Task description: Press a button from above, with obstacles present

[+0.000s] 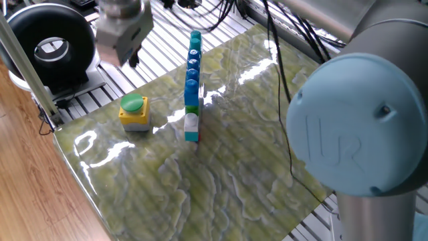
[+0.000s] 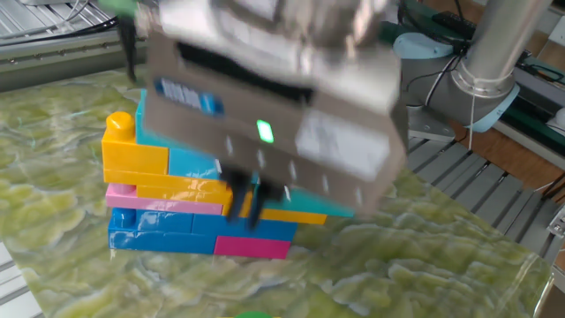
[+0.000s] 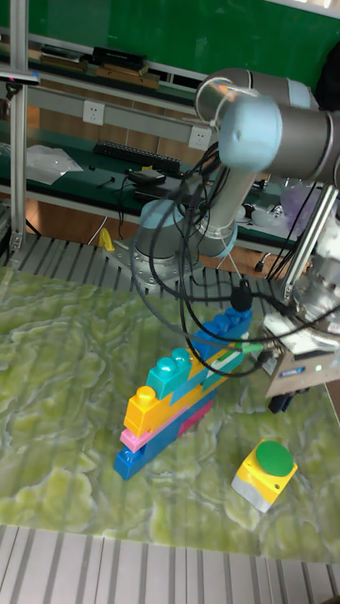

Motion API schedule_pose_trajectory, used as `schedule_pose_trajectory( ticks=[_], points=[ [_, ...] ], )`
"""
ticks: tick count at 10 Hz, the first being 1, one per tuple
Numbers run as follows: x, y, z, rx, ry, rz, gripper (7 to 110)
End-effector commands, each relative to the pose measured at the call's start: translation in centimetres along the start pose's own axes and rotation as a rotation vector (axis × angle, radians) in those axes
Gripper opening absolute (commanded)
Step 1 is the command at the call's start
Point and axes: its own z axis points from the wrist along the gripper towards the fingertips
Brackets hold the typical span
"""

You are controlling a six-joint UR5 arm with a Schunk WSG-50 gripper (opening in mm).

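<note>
The button (image 1: 133,110) has a green cap on a yellow box and stands on the green marbled mat, left of the obstacles (image 1: 192,87), a long row of mostly blue bricks. In the tall fixed view the button (image 3: 267,469) lies in front of the stepped brick row (image 3: 179,394). My gripper (image 1: 132,61) hangs above and behind the button, well clear of it. It is motion-blurred in the other fixed view, where the gripper (image 2: 250,201) shows its dark fingers together, holding nothing. From the tall fixed view, the gripper (image 3: 281,404) is above and slightly behind the button.
A black round device (image 1: 48,48) sits off the mat at the far left. The mat's edge (image 1: 73,167) borders slotted aluminium rails. Cables (image 3: 189,283) trail from the arm over the bricks. The arm's large blue joint (image 1: 354,127) fills the right foreground.
</note>
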Motion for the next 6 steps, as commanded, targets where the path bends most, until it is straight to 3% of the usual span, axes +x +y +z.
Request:
schedule_pose_trajectory(
  ticks=[1, 6],
  points=[
    [2.1, -2.7, -3.2, -0.021, -0.010, 0.032, 7],
    [6.1, -7.4, -3.5, -0.017, -0.020, 0.052, 7]
  ],
)
